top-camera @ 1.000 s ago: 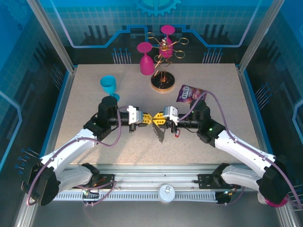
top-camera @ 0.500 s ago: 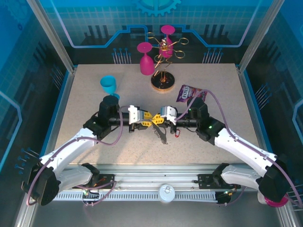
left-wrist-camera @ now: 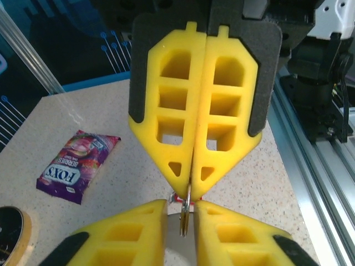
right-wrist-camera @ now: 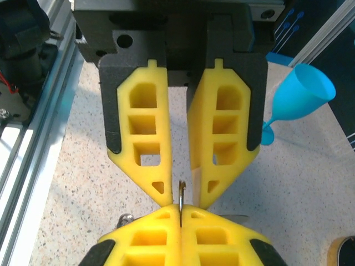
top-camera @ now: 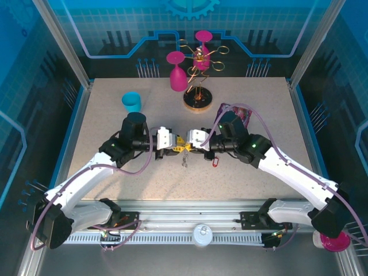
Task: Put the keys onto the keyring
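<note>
My two grippers meet tip to tip over the middle of the table. The right gripper [top-camera: 190, 147] [right-wrist-camera: 180, 208] is shut on a thin silver ring [right-wrist-camera: 181, 194] [left-wrist-camera: 186, 219] of the keyring, held edge-on. The left gripper [top-camera: 178, 148] [left-wrist-camera: 182, 204] faces it with its yellow fingers [right-wrist-camera: 161, 188] a little apart, one on each side of the ring and not touching it. The red tag of the keys [top-camera: 215, 161] [left-wrist-camera: 176, 196] lies on the table just below the right gripper. Small silver links [top-camera: 184, 161] hang under the meeting point. The dark loop is hidden.
A purple snack packet [top-camera: 234, 112] [left-wrist-camera: 77, 163] lies behind the right arm. A blue cup [top-camera: 131, 102] [right-wrist-camera: 302, 91] stands at the back left. A gold wire rack [top-camera: 198, 60] on a round base holds pink cups [top-camera: 176, 70] at the back.
The right gripper has shifted a little left. The left jaws have parted slightly around the ring. The dark piece that hung below the fingertips no longer shows there.
</note>
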